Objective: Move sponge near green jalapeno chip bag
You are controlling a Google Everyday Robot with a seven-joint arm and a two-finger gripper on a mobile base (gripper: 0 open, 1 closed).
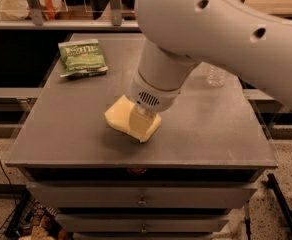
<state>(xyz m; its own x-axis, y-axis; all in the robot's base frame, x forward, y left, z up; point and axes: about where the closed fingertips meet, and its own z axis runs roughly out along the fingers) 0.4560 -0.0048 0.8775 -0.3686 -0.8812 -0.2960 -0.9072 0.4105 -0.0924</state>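
Note:
The pale yellow sponge is held in my gripper just above the grey table top, near the front and a little left of centre. My gripper comes down from the big white arm straight onto the sponge's right half and covers part of it. The green jalapeno chip bag lies flat at the table's back left, well apart from the sponge and the gripper.
A clear plastic bottle stands at the back right, partly behind the arm. A shelf rail runs behind the table. Drawers sit below the front edge.

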